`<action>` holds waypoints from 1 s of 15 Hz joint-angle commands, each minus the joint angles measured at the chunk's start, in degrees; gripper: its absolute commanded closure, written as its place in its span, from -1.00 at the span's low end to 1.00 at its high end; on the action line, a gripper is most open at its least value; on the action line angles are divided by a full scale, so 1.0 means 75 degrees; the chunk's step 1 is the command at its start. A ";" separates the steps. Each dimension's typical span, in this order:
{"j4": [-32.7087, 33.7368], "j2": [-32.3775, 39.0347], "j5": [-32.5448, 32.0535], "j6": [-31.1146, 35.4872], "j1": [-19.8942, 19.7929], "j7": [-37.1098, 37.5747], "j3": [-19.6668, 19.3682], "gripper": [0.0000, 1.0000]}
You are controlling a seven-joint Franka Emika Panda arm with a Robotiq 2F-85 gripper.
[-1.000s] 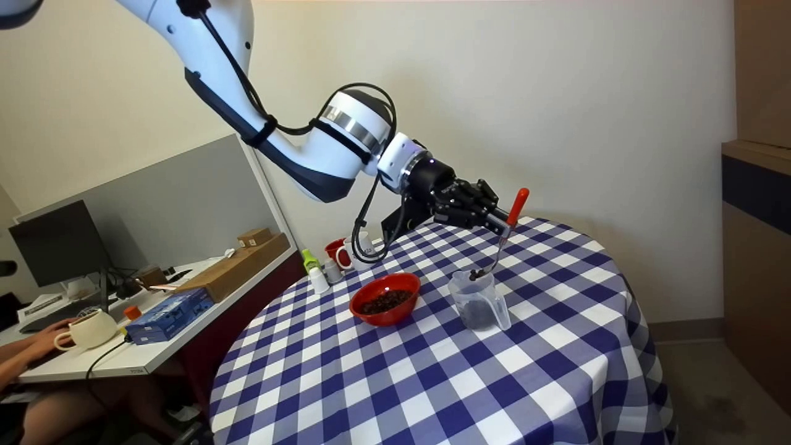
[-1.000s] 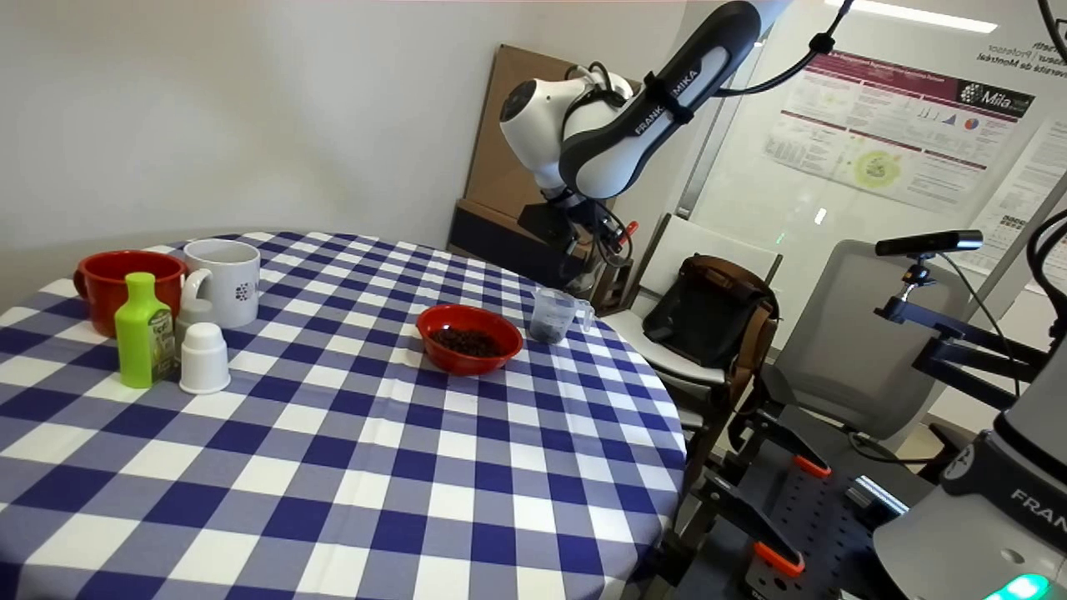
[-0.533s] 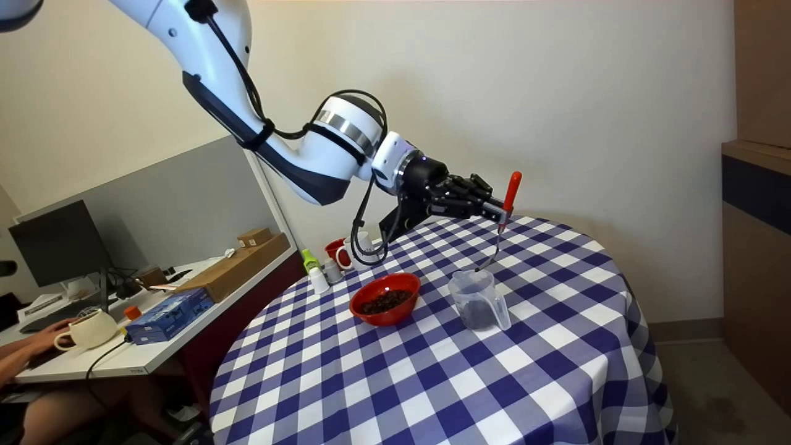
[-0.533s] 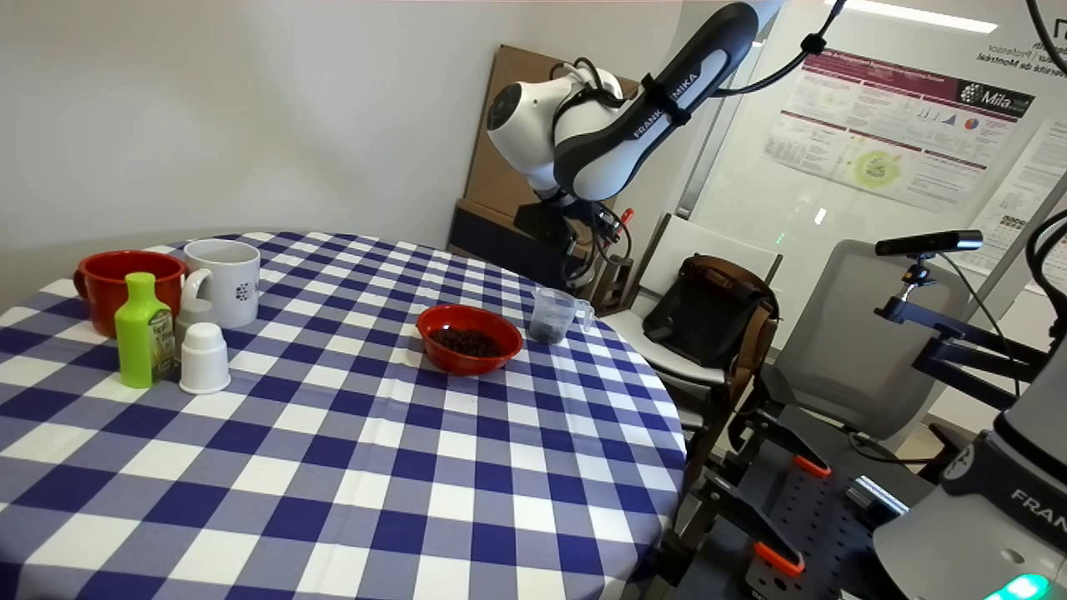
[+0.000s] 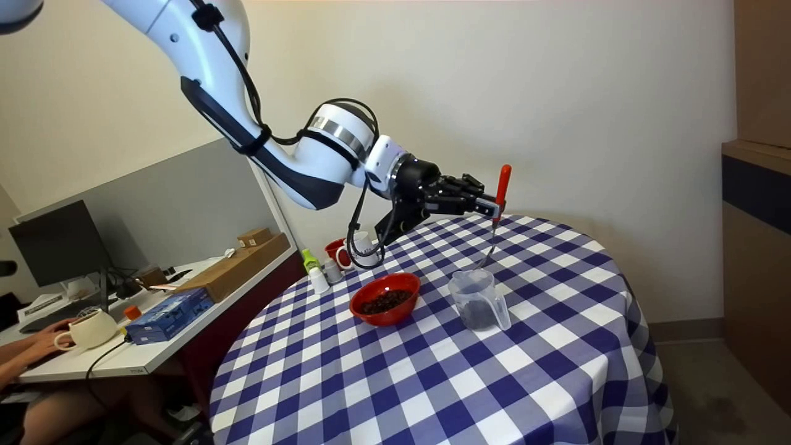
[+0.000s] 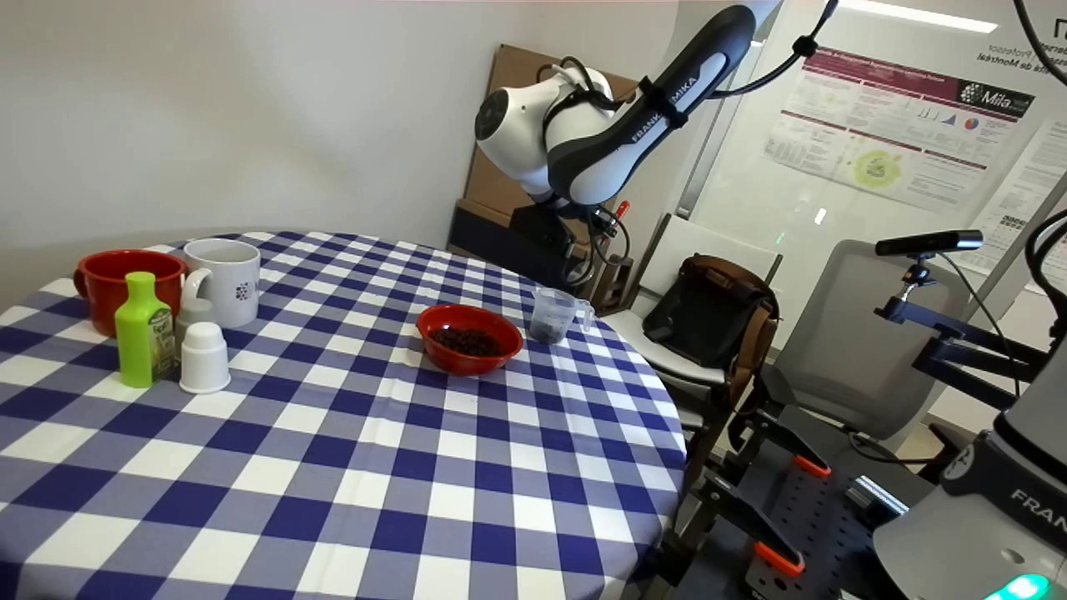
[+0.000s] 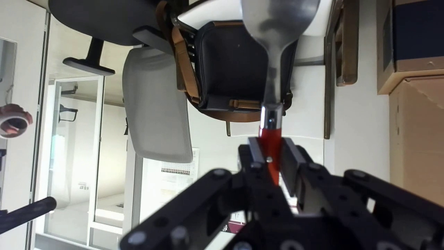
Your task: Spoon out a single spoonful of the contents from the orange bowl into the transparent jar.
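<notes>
My gripper (image 5: 496, 210) is shut on the red handle of a spoon (image 5: 503, 183). The spoon hangs with its metal head down, just above and behind the rim of the transparent jar (image 5: 474, 301) in an exterior view. In the wrist view, the handle sits between both fingers (image 7: 256, 152), and the visible part of the metal spoon head (image 7: 277, 21) carries no dark pieces. Something dark shows through the jar's lower part. Beside the jar stands the orange bowl (image 6: 471, 364), glossy red-orange, holding dark brown pieces (image 5: 388, 301). Most of the gripper is plainly visible in an exterior view (image 6: 613, 223).
On the checkered tablecloth (image 6: 375, 467), a red mug (image 6: 125, 287), a white mug (image 6: 233, 283), a green bottle (image 6: 143, 333) and a white shaker (image 6: 204, 358) stand grouped away from the jar. A chair with a black bag (image 6: 708, 312) is beyond the table edge.
The gripper has drawn back and slightly up, and the spoon has turned more upright. Dark pieces seen on the spoon head over the jar a second ago no longer show there.
</notes>
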 commanded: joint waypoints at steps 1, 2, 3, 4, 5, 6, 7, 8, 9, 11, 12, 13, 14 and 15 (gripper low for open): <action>-0.0112 -0.0559 0.0780 0.0415 -0.0548 -0.0134 0.0540 0.87; -0.0181 -0.0745 0.1028 0.0566 -0.0625 -0.0216 0.0608 0.87; -0.0309 -0.1037 0.1306 0.0759 -0.0716 -0.0370 0.0678 0.87; -0.0439 -0.1316 0.1583 0.0965 -0.0805 -0.0536 0.0733 0.87; -0.0600 -0.1619 0.1839 0.1212 -0.0888 -0.0697 0.0764 0.87; -0.0821 -0.1945 0.2116 0.1465 -0.0979 -0.0950 0.0787 0.87; -0.1067 -0.2253 0.2402 0.1726 -0.1046 -0.1239 0.0805 0.87; -0.1343 -0.2544 0.2687 0.1990 -0.1095 -0.1541 0.0809 0.87; -0.1751 -0.2864 0.2937 0.2278 -0.1111 -0.1818 0.0811 0.87; -0.2571 -0.3424 0.3433 0.2845 -0.1110 -0.2359 0.0797 0.87; -0.3053 -0.3691 0.3662 0.3150 -0.1080 -0.2587 0.0794 0.87; -0.3481 -0.3917 0.3925 0.3445 -0.1058 -0.2844 0.0794 0.87; -0.3938 -0.4116 0.4138 0.3774 -0.1026 -0.3080 0.0803 0.87; -0.4324 -0.4284 0.4406 0.4044 -0.1001 -0.3383 0.0827 0.87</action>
